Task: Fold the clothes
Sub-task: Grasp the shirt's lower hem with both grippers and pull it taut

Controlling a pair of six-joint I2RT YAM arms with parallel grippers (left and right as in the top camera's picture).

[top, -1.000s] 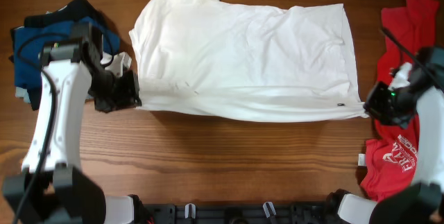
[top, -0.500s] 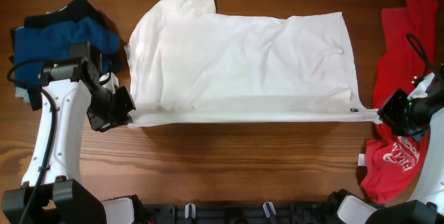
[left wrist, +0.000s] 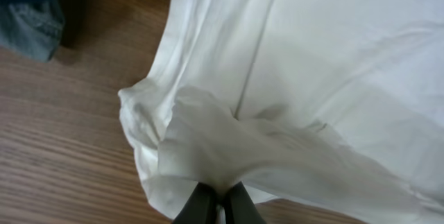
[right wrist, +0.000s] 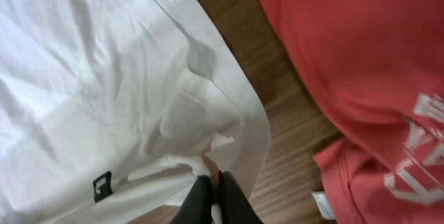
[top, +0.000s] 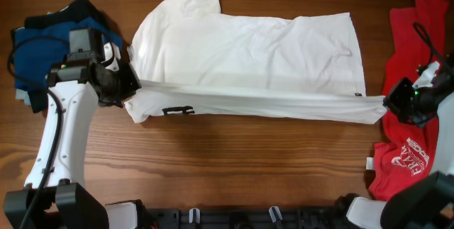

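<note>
White T-shirt stretched between left gripper and right gripper, both clamped on its edge, arms spread wide.

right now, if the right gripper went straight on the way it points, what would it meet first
Most likely more of the white T-shirt, whose edge the right gripper pinches; its cloth spreads straight ahead. The red shirt lies off to the side.

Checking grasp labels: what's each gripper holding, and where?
Both pinch the white T-shirt: left gripper on bunched fabric at its sleeve end, right gripper on the hem corner by the black tag.
</note>
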